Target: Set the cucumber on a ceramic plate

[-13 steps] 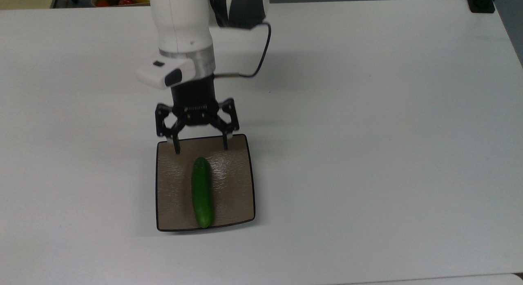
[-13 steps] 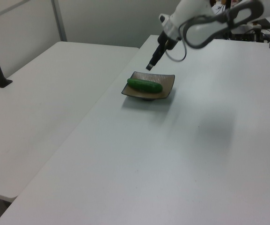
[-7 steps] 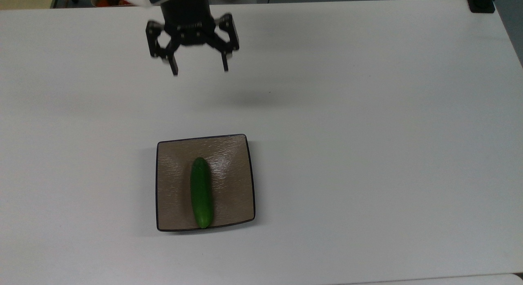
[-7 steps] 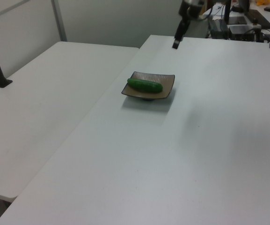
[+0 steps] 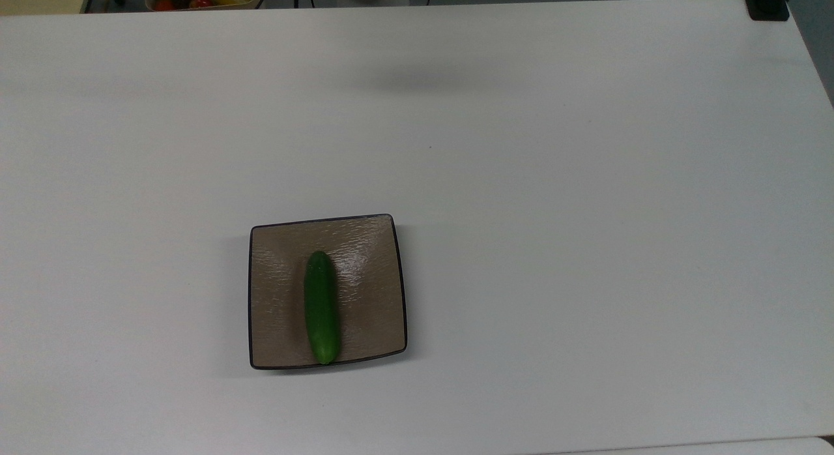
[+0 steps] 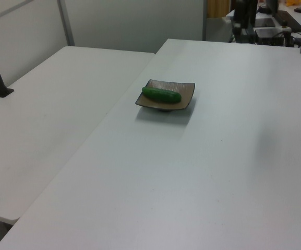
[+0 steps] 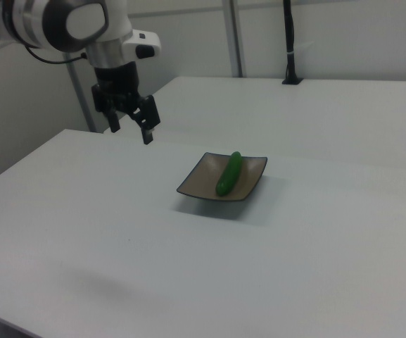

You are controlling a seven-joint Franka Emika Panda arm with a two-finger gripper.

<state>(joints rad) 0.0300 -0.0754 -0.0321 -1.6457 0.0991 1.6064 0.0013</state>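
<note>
While the cucumber (image 5: 321, 308) lies lengthwise on the plate (image 5: 365, 292), slightly toward the top view's left of centre, the claw (image 7: 129, 127) hangs well apart from both, above the table (image 5: 586, 246) at the right view's left — fingers spread wide, nothing between them.

Cucumber: small, dark green, smooth-skinned, rounded at both ends, faintly curved. It runs most of the way across the plate, one tip near the rim at the top view's bottom edge. Judged light and firm; the glossy skin looks slippery, and the round body would likely roll if nudged from the side. Best hold, if one were needed: across the middle of its length, fingers closing on the two long flanks.

Plate: square, rounded corners, tan-brown with a fine rippled surface and a thin dark rim; edges lift slightly around a shallow centre, which cradles the cucumber. Glazed sheen shows beside the cucumber in the top view. Judged rigid, heavier than its load, and breakable — not something to knock or drag.

Table: broad, white, matte, flat. A second white table (image 6: 40, 114) adjoins it at the left view's left.

Status, as judged: placement looks complete, cucumber resting wholly within the rim.
</note>
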